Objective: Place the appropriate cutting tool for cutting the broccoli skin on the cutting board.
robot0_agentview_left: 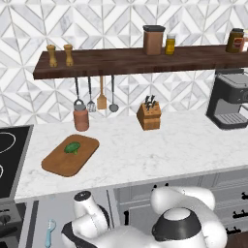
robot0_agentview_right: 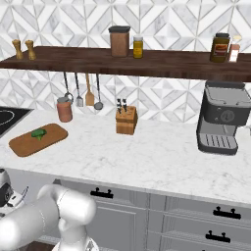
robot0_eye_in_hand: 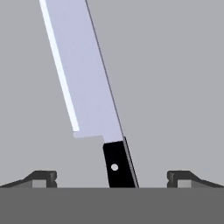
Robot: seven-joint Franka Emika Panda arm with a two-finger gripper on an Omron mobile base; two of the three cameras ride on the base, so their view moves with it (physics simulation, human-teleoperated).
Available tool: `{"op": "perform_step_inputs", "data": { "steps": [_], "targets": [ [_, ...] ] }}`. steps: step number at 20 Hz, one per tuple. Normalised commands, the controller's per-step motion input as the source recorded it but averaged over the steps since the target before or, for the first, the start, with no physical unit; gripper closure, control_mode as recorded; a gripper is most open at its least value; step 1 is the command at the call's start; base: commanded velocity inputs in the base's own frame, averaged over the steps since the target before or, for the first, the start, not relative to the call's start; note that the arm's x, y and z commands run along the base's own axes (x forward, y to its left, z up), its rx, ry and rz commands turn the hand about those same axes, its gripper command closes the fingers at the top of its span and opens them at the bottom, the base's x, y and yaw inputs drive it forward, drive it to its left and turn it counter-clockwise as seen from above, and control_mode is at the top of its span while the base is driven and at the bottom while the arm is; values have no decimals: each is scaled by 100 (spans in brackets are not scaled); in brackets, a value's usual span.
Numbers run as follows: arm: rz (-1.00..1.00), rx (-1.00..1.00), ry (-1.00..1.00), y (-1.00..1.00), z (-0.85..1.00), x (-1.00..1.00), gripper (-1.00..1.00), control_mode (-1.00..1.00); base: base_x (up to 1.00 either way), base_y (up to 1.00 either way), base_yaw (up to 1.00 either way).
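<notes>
Hand view: kitchen knife (robot0_eye_in_hand: 89, 87) lies on a flat grey surface, blade toward 12 o'clock, black handle between the spread, empty fingers of the gripper (robot0_eye_in_hand: 112, 179). Cutting board (robot0_agentview_left: 58, 164) sits on the counter's left, broccoli (robot0_agentview_left: 72, 147) on its 1 o'clock part. Risk: fingers closing off-centre could skew the tilted handle and lose it.

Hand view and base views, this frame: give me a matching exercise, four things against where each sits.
Things:
1. knife
2. broccoli
3. knife block
4. peeler

Places:
A. on the cutting board
B. between the open jaws
C. in the open drawer below the counter edge
D. on the counter under the shelf

Pairs: 1-B, 2-A, 3-D, 4-C
</notes>
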Motion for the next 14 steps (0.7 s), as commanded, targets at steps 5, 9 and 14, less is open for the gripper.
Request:
{"op": "perform_step_inputs", "data": {
  "steps": [5, 9, 14],
  "targets": [
    [0, 0, 0, 0, -44, 0, 100, -100, 0, 0, 0],
    [0, 0, 0, 2, -41, 0, 100, -100, 0, 0, 0],
    [2, 1, -1, 6, -15, -4, 100, -100, 0, 0, 0]
  ]
}}
